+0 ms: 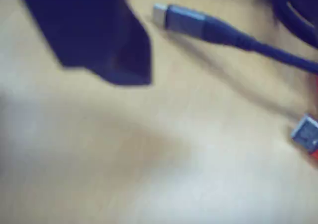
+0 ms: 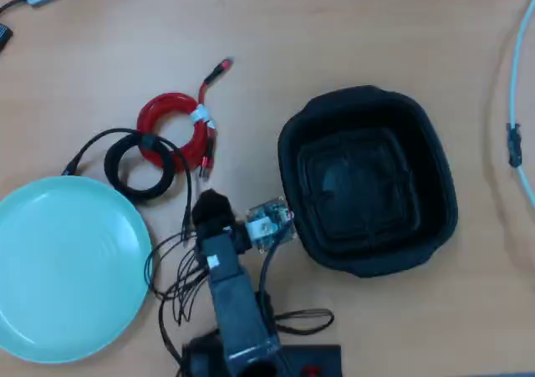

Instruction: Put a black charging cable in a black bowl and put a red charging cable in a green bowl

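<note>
in the wrist view, a dark, blurred part of the gripper (image 1: 107,45) is being shown at the upper left, above the pale wooden table (image 1: 149,159). a plug of the black charging cable (image 1: 198,25) is lying just to the right of that dark part, apart from it, silver tip turned toward it, with the cord running off to the right edge. at the far right edge a silver tip with a sliver of red, belonging to the red charging cable (image 1: 308,134), is being caught. only one dark shape of the gripper is being seen here, so how far it is parted cannot be told, and nothing is being seen held in it.

in the overhead view, the whole layout is being shown. taking the black bowl (image 2: 368,260) as landmark, the gripper (image 2: 211,208) is hanging just to its left, over bare table. the black charging cable (image 2: 138,166) is lying coiled further left of the bowl, beyond the gripper. the red charging cable (image 2: 171,118) is lying coiled above and to the left of the gripper, touching the black coil. the green bowl (image 2: 50,260) is sitting furthest left of the black bowl. both bowls are lying empty. the jaws are not being told apart here either.
</note>
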Robot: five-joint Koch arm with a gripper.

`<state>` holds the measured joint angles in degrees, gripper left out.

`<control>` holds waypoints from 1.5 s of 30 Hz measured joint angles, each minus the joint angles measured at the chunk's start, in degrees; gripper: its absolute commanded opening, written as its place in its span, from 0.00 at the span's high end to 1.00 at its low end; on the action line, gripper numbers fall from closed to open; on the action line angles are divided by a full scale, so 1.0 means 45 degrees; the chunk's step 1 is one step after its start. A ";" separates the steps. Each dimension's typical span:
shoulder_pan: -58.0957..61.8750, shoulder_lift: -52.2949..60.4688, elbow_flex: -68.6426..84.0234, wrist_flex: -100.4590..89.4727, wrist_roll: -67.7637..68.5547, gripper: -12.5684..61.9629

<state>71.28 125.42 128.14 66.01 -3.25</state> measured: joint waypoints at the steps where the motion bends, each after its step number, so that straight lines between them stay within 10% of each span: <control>1: -0.0156 0.0078 0.0000 0.0039 0.0000 0.32; 10: -0.0508 -0.0098 -0.4590 0.1387 0.0273 0.32; 22: -0.1836 -0.7754 -1.0293 0.4492 0.0195 0.32; 45: -0.4980 -1.2578 -1.5430 0.4824 0.8027 0.32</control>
<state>48.87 68.82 58.71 87.71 32.87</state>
